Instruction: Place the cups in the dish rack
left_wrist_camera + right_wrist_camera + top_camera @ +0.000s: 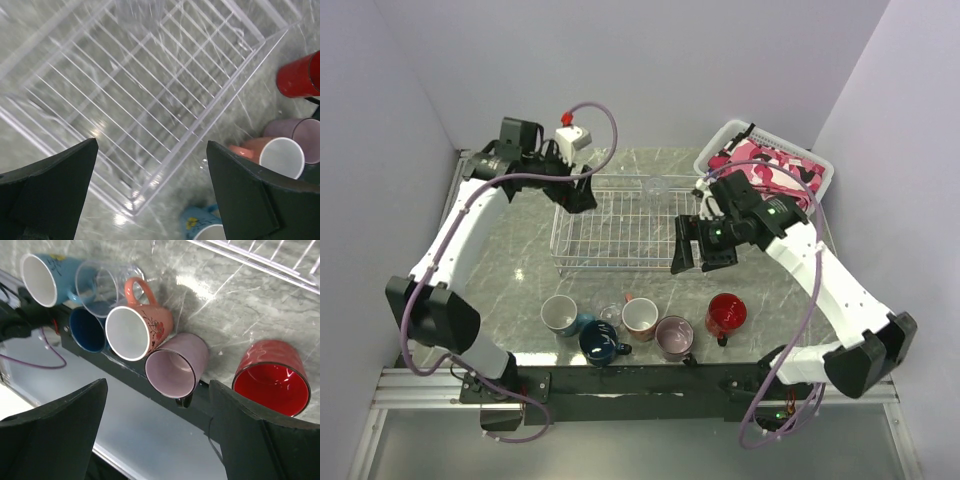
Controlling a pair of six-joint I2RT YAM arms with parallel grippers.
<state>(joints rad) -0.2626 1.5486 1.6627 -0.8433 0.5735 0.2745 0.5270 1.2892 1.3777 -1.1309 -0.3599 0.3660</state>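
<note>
Grey marble worktop (pixel 510 270). My left pincer (pixel 576 196) is spread and empty over the far-left corner of the dish rack (pixel 620 235). My right pincer (pixel 698 255) is spread and empty at its near-right corner. Below it, in a row at the worktop edge: teal mug (pixel 560 315), navy mug (pixel 602 343), salmon mug (pixel 640 318), mauve mug (pixel 674 337), red mug (pixel 726 315).

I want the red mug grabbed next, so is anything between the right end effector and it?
Nothing visible. The right end effector hangs open over the table near the dish rack's front rim, and the red mug sits apart from the mauve mug beside it.
</note>
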